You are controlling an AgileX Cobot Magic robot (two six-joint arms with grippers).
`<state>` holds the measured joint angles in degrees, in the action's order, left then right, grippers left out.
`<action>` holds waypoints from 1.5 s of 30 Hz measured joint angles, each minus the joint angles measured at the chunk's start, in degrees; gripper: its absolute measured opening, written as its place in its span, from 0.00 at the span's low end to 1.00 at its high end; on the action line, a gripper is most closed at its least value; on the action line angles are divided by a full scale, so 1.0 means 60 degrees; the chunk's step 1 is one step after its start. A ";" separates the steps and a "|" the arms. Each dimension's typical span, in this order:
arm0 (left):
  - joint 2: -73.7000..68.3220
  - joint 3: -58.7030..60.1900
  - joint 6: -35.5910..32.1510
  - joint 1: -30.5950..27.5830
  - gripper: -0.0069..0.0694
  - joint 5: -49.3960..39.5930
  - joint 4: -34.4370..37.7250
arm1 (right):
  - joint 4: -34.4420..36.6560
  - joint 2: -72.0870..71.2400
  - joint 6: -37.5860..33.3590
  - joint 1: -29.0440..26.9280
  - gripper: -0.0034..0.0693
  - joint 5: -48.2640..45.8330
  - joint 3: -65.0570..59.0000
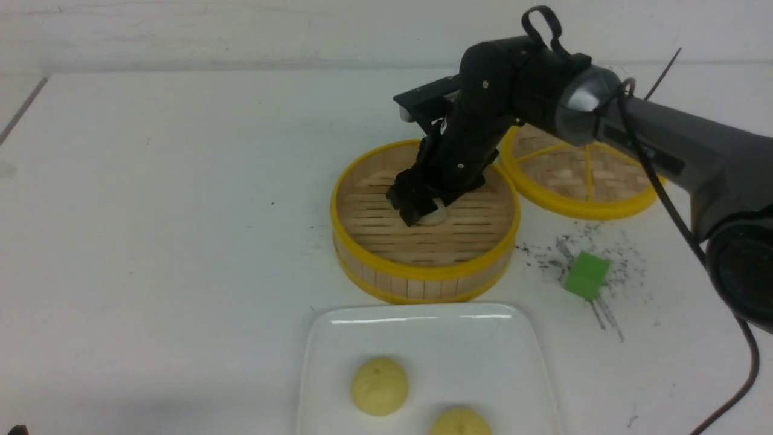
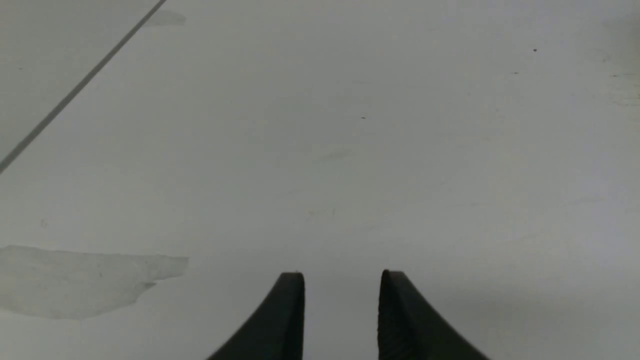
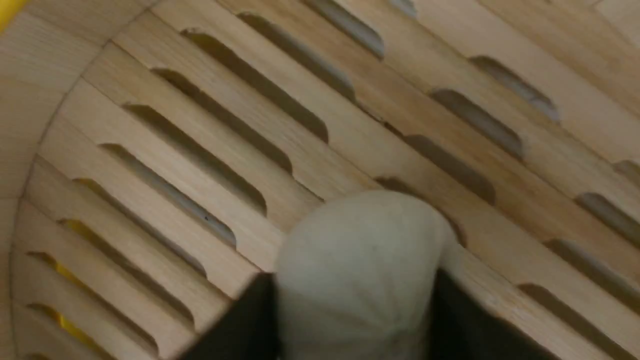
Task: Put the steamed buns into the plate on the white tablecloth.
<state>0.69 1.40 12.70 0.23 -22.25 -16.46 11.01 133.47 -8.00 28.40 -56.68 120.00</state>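
My right gripper (image 1: 423, 211) reaches down into the round bamboo steamer (image 1: 423, 273). It is shut on the off-white steamed bun (image 1: 436, 215), which rests on the slats. In the right wrist view the bun (image 3: 360, 270) fills the gap between my two black fingers (image 3: 250, 325), over the slatted steamer floor (image 3: 350, 125). Two pale yellow buns (image 1: 379, 385) (image 1: 460, 423) lie in the glossy white plate (image 1: 423, 329) on the white tablecloth (image 1: 151, 211), just in front of the steamer. My left gripper (image 2: 342, 280) is open and empty over bare cloth (image 2: 350, 150).
The steamer's woven lid (image 1: 583, 175) lies flat behind and to the right of the steamer. A small green cube (image 1: 586, 275) sits on a patch of dark speckled marks (image 1: 552, 254) to the steamer's right. My right arm's cable (image 1: 746, 362) hangs at the right edge.
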 joint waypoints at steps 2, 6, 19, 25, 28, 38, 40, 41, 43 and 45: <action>0.0000 0.0000 0.0000 0.0000 0.41 0.0000 -0.0018 | -0.0004 -0.0121 0.0000 0.0000 0.27 -0.0303 0.0073; 0.0000 0.0000 0.0000 0.0000 0.41 -0.0010 -0.0059 | -0.0040 -0.0601 0.0000 0.0000 0.08 -0.1439 0.0311; 0.0000 0.0000 0.0000 0.0000 0.41 -0.0038 -0.0455 | 0.0858 -0.5514 0.0857 0.0422 0.08 -0.2389 -0.3169; 0.0000 0.0000 0.0000 0.0000 0.41 -0.0076 -0.0819 | 0.1000 -0.5945 0.0923 0.1337 0.12 -0.1780 -0.6287; 0.0000 0.0000 0.0000 0.0000 0.41 -0.0076 -0.0847 | 0.0908 -0.5673 0.0935 0.1538 0.22 -0.0311 -0.7379; 0.0000 0.0000 0.0000 0.0000 0.41 -0.0076 -0.0847 | 0.0788 -0.4763 0.1333 0.1549 0.71 0.1413 -0.7858; 0.0000 0.0000 0.0000 0.0000 0.41 -0.0076 -0.0847 | 0.0788 -0.4665 0.1333 0.1549 0.84 0.1357 -0.7858; 0.0000 0.0000 0.0000 0.0000 0.41 -0.0076 -0.0847 | 0.0788 -0.4653 0.1333 0.1549 0.84 0.1344 -0.7858; 0.0000 0.0000 0.0000 0.0000 0.41 -0.0076 -0.0850 | 0.0771 -0.4653 0.1333 0.1549 0.89 0.0805 -0.7698; 0.0000 0.0000 0.0000 0.0000 0.41 -0.0076 -0.0858 | 0.0644 -0.4717 0.1333 0.1540 0.88 0.0220 -0.7401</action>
<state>0.69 1.40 12.70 0.23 -22.70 -21.61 14.88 105.17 0.00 37.64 -55.36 75.59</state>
